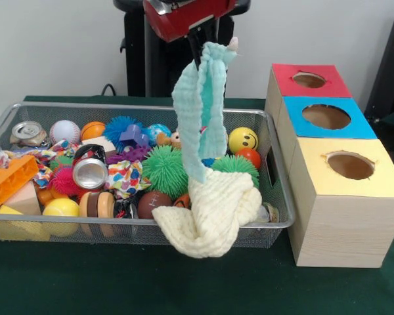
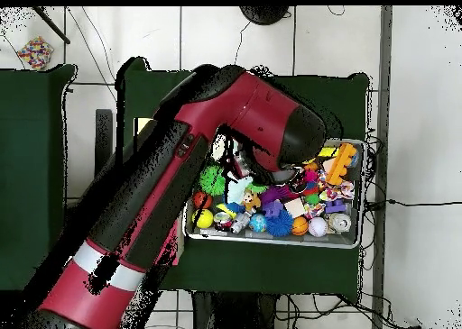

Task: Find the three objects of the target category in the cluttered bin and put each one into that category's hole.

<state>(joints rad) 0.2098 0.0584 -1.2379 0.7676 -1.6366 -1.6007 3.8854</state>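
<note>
The green surface (image 1: 85,282) carries a wire bin (image 1: 276,197) full of toys and, just beside the bin's right side, a row of three wooden boxes, each with a round hole on top: yellow box (image 1: 345,210) at the front, blue box (image 1: 325,118) in the middle, red box (image 1: 308,80) at the back. The red arm (image 2: 171,190) reaches over the bin. Its gripper (image 1: 207,46) is clamped on the top of a light blue cloth (image 1: 198,111), which hangs lifted above the bin's right half. Below it a cream cloth (image 1: 213,213) drapes over the bin's front rim near the right corner. Near it in the bin lie a green spiky ball (image 1: 164,169), a brown ball (image 1: 90,172) and a yellow smiley ball (image 1: 242,139).
</note>
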